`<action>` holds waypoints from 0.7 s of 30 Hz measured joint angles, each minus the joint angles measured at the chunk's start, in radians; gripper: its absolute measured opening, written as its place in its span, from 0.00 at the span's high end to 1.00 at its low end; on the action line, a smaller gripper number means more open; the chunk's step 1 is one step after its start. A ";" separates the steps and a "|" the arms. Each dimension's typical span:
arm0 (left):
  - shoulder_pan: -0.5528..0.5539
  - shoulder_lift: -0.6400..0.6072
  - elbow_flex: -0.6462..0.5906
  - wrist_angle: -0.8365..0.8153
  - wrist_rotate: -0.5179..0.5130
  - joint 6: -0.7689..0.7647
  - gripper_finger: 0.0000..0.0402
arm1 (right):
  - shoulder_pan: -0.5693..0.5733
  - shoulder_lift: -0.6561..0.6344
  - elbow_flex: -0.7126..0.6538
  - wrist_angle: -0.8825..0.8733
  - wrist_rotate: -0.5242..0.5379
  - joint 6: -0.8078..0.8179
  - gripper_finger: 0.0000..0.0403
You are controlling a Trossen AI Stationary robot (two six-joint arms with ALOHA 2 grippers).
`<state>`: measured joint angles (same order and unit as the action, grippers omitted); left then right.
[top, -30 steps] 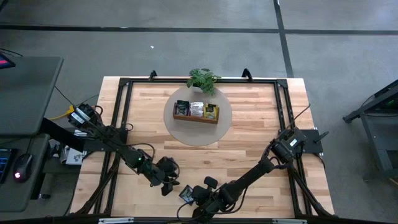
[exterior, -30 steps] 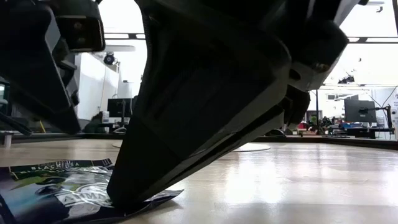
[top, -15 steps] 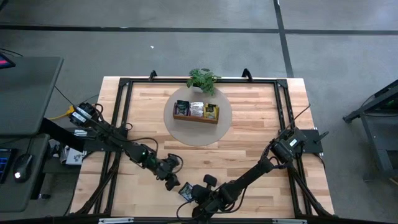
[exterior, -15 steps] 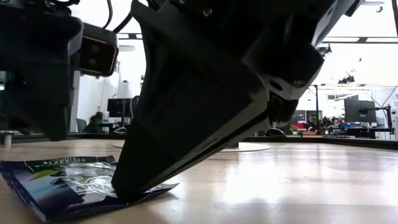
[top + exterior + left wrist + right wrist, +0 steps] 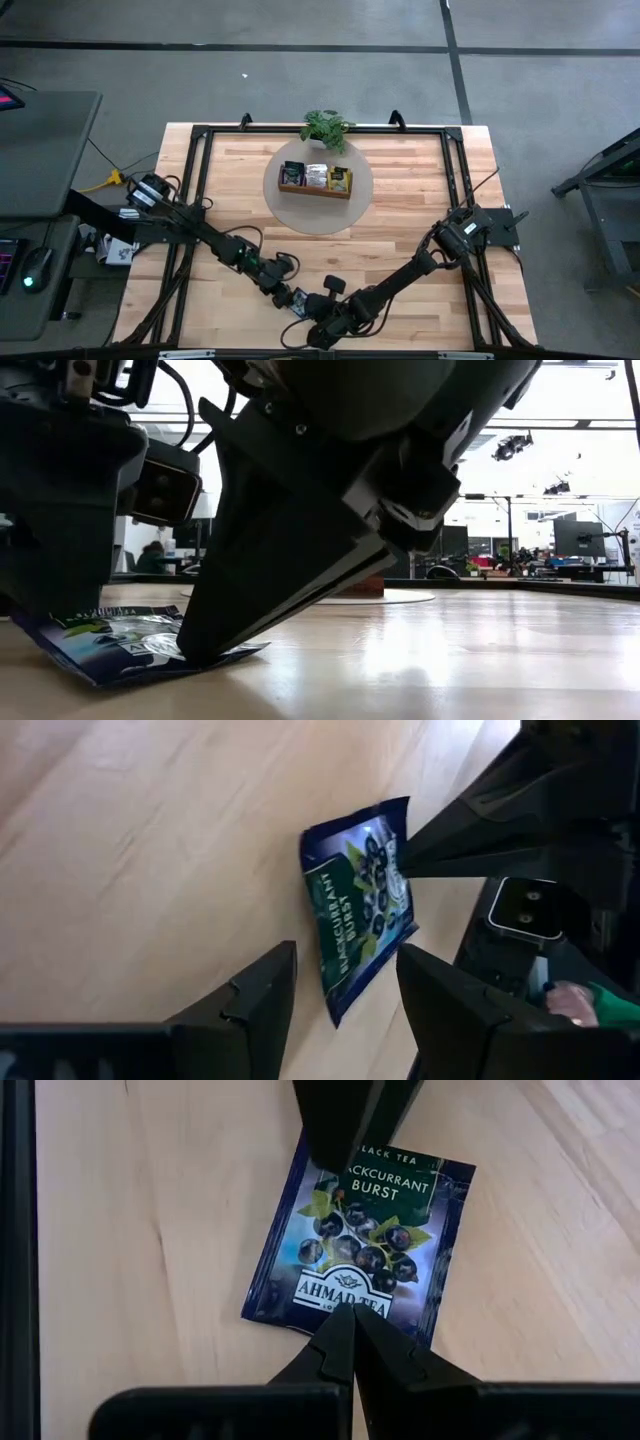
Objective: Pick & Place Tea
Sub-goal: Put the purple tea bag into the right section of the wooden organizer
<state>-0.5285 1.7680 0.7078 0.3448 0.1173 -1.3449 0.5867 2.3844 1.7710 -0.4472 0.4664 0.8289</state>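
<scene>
A dark-blue blackcurrant tea sachet [image 5: 358, 1245] lies flat on the tabletop [image 5: 400, 200] nr the front edge, label up. The right gripper [image 5: 350, 1320] has its fingers clenched tight together, tips pressed down on one edge of the sachet. It isn't grasping; prob pinning the flat packet so it can't slide, since it lies too flat to grab easily from above.

The left gripper [image 5: 340, 985] sits at the opposite edge w/ fingers spread apart, the sachet's end already between them, not yet gripped. Seems lined up to take that free edge while the other arm holds the packet down. In the low view the sachet's far corner looks lifted slightly off the wood, which would give the fingers something to bite.

Further back, center of the tabletop: a wooden tray [image 5: 314, 189] w/ three compartments, each holding tea sachets, on a round grey mat [image 5: 290, 215]; a small potted plant [image 5: 325, 127] just behind. All well apart from the grippers. Main obstruction: both grippers crowd the same small packet, so clearance between them is tight.
</scene>
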 joint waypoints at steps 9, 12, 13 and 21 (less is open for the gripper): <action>-0.002 0.007 -0.002 0.069 0.009 -0.029 0.56 | -0.015 0.000 0.000 0.003 0.000 -0.026 1.00; -0.002 0.007 -0.002 0.066 0.005 -0.018 0.59 | -0.017 0.000 0.000 0.003 0.000 -0.034 1.00; -0.002 0.007 -0.002 0.067 0.001 -0.017 0.61 | -0.017 0.000 0.000 0.003 0.001 -0.038 1.00; -0.002 0.006 -0.002 0.066 -0.002 -0.013 0.97 | -0.016 0.000 0.000 0.003 0.000 -0.045 1.00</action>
<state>-0.5304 1.7744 0.7055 0.4110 0.1154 -1.3581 0.5705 2.3844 1.7710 -0.4442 0.4664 0.7834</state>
